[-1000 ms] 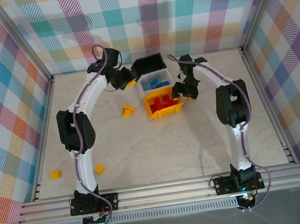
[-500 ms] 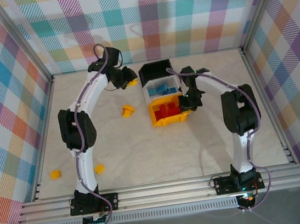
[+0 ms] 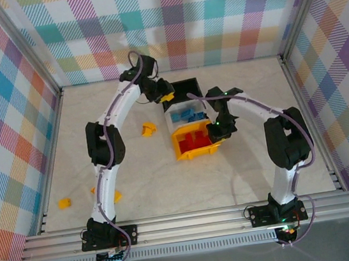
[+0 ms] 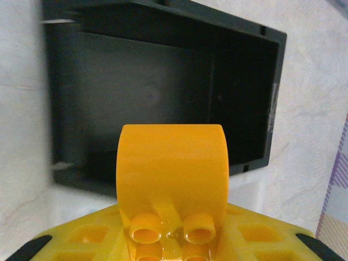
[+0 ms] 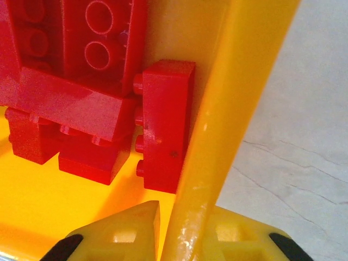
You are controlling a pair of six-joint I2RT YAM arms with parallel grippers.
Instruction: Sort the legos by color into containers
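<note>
Bins point(image 3: 197, 153) in a row on table point(image 3: 169, 189), bricks point(image 3: 192, 142) inside two — loose bricks point(image 3: 148, 129) left.
</note>
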